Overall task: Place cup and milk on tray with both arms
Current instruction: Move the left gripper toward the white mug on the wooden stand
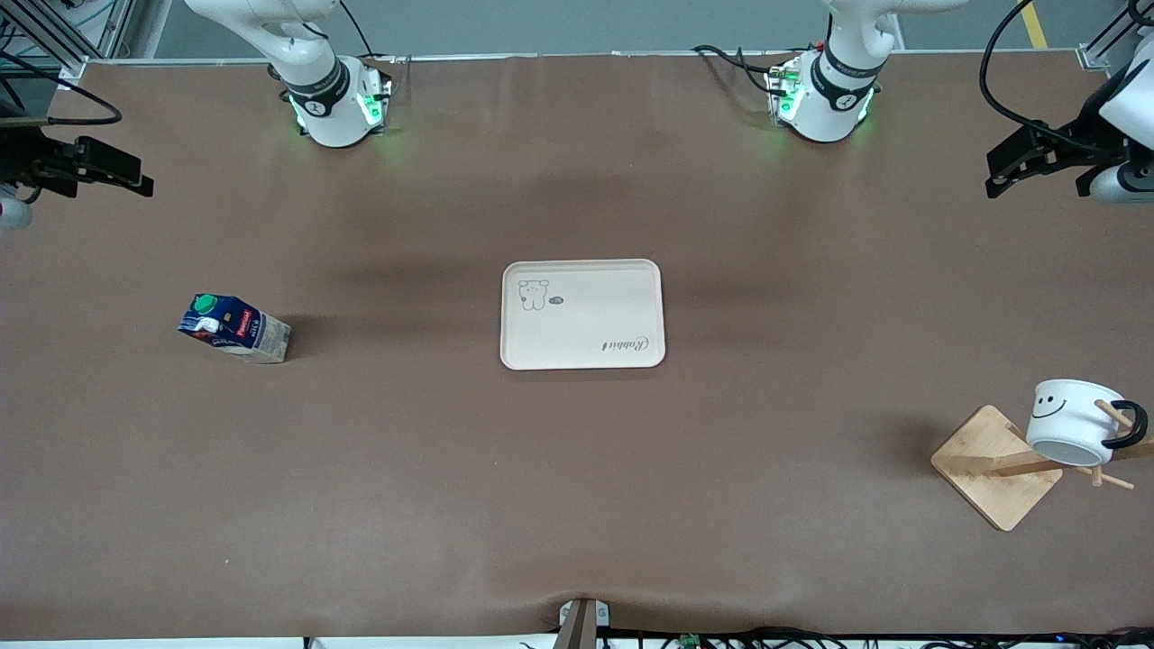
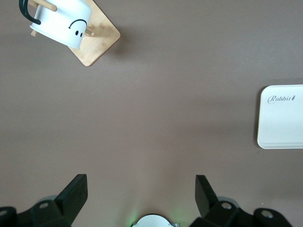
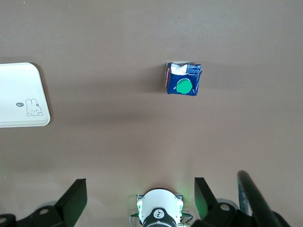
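Note:
The cream tray (image 1: 581,315) lies at the table's middle, bare; its edge shows in the left wrist view (image 2: 281,123) and the right wrist view (image 3: 19,90). The milk carton (image 1: 233,326) stands toward the right arm's end, its green cap up (image 3: 183,79). The white smiley cup (image 1: 1068,419) hangs tilted on a wooden rack's peg toward the left arm's end (image 2: 64,21). My left gripper (image 1: 999,183) is open and empty, high over the table's edge (image 2: 140,189). My right gripper (image 1: 142,185) is open and empty over its own end (image 3: 140,191).
The rack's square wooden base (image 1: 987,473) sits under the cup, nearer the front camera than the tray. The arms' green-lit bases (image 1: 338,104) (image 1: 825,99) stand at the table's edge. A small mount (image 1: 581,622) sits at the front edge.

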